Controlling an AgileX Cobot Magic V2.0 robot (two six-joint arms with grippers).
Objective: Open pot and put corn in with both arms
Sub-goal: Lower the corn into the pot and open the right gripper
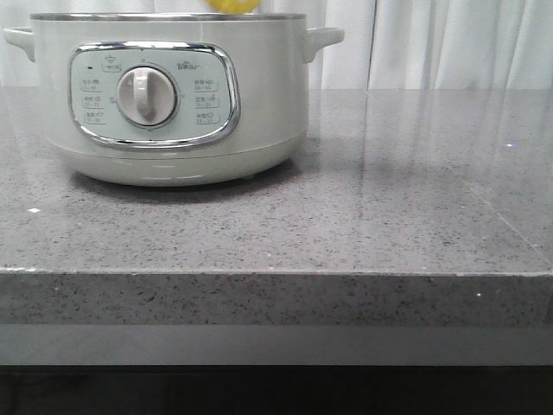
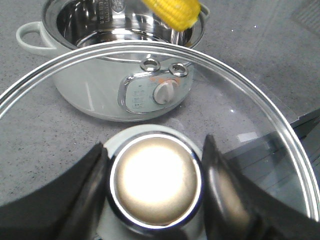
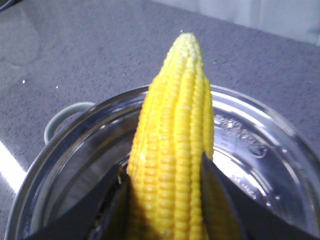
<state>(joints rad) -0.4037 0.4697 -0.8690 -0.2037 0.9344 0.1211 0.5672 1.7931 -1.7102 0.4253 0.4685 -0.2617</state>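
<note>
Both of my tools are busy. On the left, my left tool [image 2: 156, 192] is clamped on the round shiny knob [image 2: 155, 187] of the glass lid [image 2: 240, 95]. One black finger [image 2: 85, 195] presses on each side of the knob. I hold the lid up in the air, off the pot [image 2: 95, 95]. I can see the pot right through the glass.

The pot sits on the grey speckled bench [image 1: 389, 207], toward its left side. It is big, round and pale green. It has a silver panel [image 1: 154, 95] with a round dial [image 1: 147, 97] on the front, and a handle [image 1: 324, 39] on each side. Its top is open. Inside is a shiny metal bowl [image 3: 250, 145]. I cannot see any food in the parts of the bowl that show.

On the right, my right tool [image 3: 167, 200] is squeezing the yellow corn [image 3: 172, 145]. The black fingers [image 3: 225, 205] grip the lower part of the cob. The pointed tip sticks out past them. The corn is in the air, right over the open pot. In the front view only a small yellow bit [image 1: 232, 5] shows above the pot's rim. White curtains [image 1: 449, 43] hang behind the bench.
</note>
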